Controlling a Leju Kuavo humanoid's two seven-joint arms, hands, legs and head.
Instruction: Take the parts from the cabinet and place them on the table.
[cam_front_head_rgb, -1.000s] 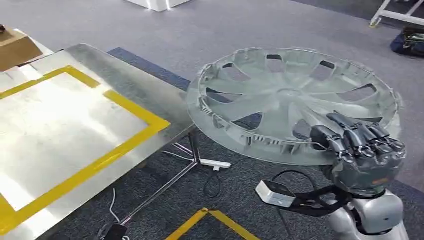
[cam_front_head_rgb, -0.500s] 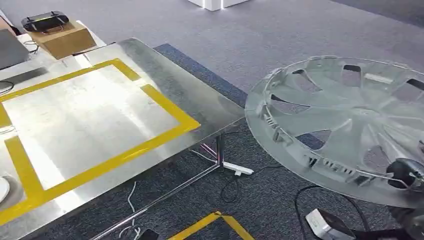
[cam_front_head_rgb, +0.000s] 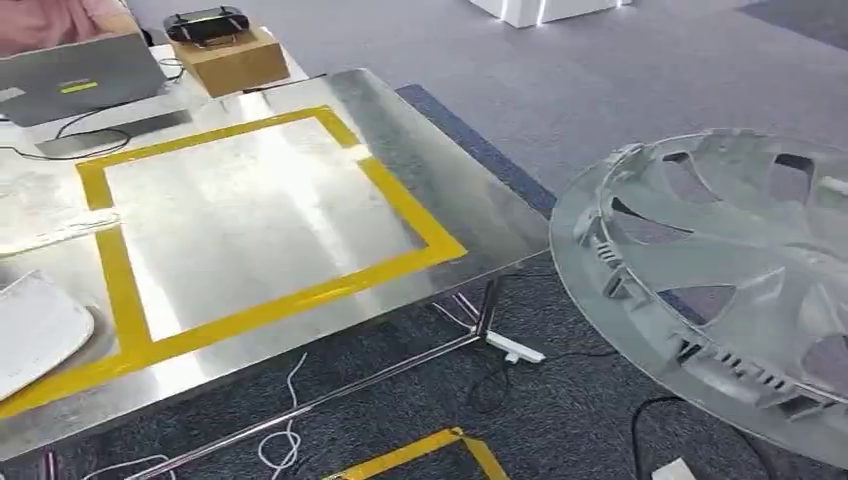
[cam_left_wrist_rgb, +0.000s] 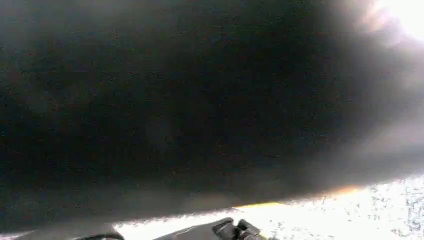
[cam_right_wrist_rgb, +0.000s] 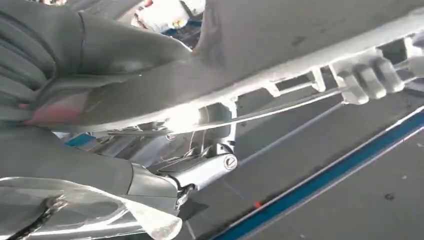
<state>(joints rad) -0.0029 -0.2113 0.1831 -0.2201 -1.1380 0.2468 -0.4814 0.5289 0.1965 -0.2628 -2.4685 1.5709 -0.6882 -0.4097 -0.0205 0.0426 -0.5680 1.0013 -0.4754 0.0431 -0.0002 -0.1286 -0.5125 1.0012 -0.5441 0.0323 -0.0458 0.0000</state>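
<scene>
Fingers grip the hubcap rim.

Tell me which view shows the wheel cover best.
The head view: the wheel cover shows its rim, spokes and openings, off the metal table's edge. The right wrist view catches just a stretch of its rim and clips close up, with the right hand gripping it. The left wrist view is dark and blurred.

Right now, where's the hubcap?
In the head view the hubcap is at the right, above the carpet, just off the steel table corner; the right hand grips its rim.
</scene>
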